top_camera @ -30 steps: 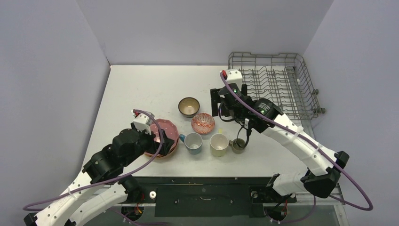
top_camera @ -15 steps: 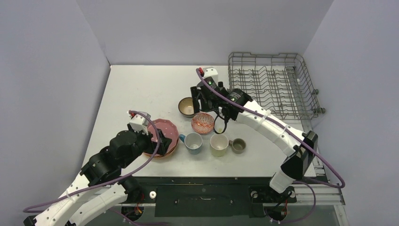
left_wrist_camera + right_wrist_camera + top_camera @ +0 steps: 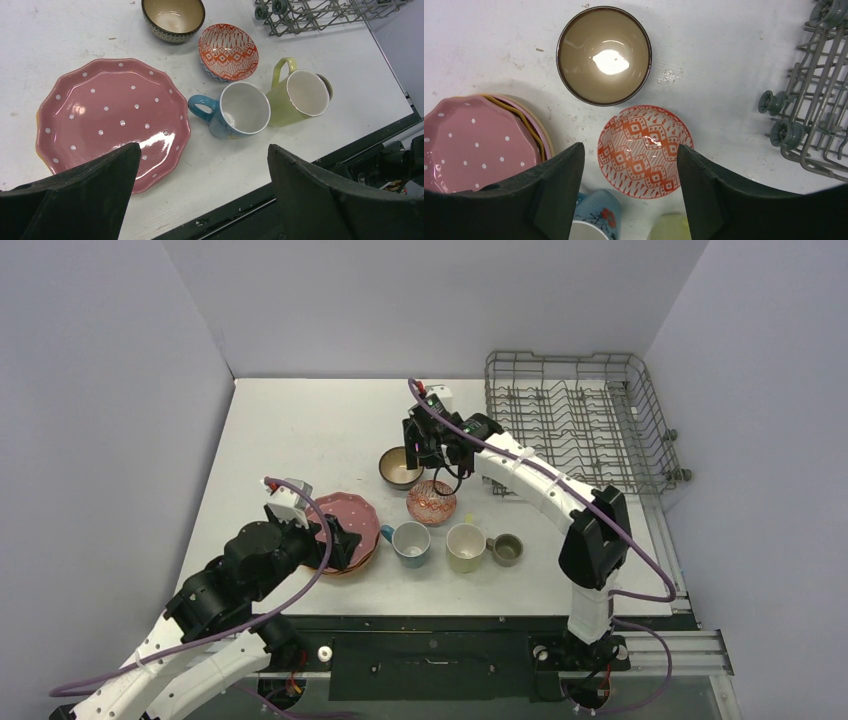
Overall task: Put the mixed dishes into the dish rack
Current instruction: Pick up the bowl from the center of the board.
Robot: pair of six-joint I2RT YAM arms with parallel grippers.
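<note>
A large grey wire dish rack [image 3: 575, 420] holds no dishes. Left of the rack lie a pink white-dotted scalloped plate [image 3: 110, 117] and, nearer the rack, a small red-patterned bowl [image 3: 644, 150]. To grip it well, lower straight and pinch one wall of the rim. The right gripper [image 3: 630, 150] points down over it, jaws apart, empty. The left gripper [image 3: 202, 150] hovers wide and empty.

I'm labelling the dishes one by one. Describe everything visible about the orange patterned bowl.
The orange patterned bowl is small, round and glossy, ceramic by its look: white inside with orange-red diamond bands, bluish patterning outside. It sits upright and empty on the white table, beside the dark-brown bowl and near the light-blue mug, apparently touching nothing else.
</note>
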